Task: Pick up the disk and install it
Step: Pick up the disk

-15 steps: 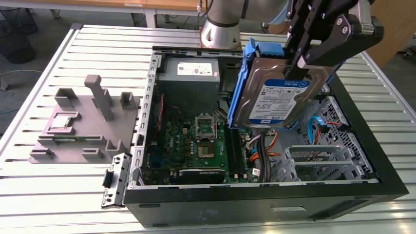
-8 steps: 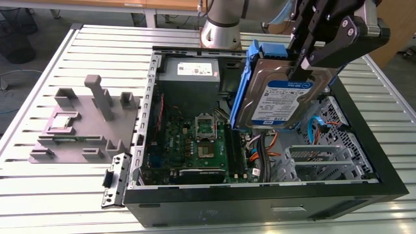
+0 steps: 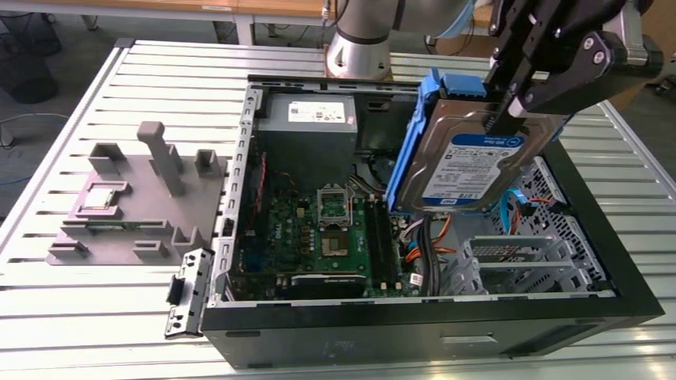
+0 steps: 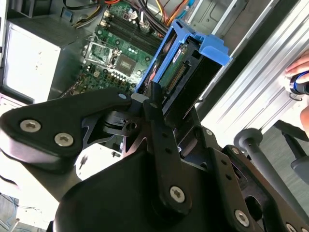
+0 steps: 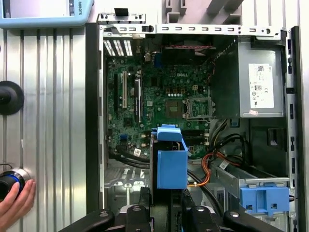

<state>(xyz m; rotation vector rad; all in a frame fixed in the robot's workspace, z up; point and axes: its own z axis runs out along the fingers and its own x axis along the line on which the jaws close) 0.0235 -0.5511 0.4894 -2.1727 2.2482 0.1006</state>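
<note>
The disk (image 3: 470, 166) is a silver drive with a white-and-blue label in a bright blue carrier. It hangs on edge, tilted, above the right side of the open computer case (image 3: 423, 305). My gripper (image 3: 507, 119) is shut on its upper end. In the second wrist view the black fingers (image 4: 153, 99) clamp the disk (image 4: 193, 53) over the motherboard. In the first wrist view the disk's blue carrier (image 5: 171, 162) sticks out from my gripper (image 5: 166, 208), above the case interior near the drive bay.
The motherboard (image 5: 159, 106) and power supply (image 5: 256, 87) lie inside the case, with a blue bracket (image 5: 263, 198) at one corner. A grey fixture (image 3: 138, 198) holding a small chip (image 3: 100, 196) sits on the table at the exterior view's left. A person's hand (image 5: 14, 203) rests beside the case.
</note>
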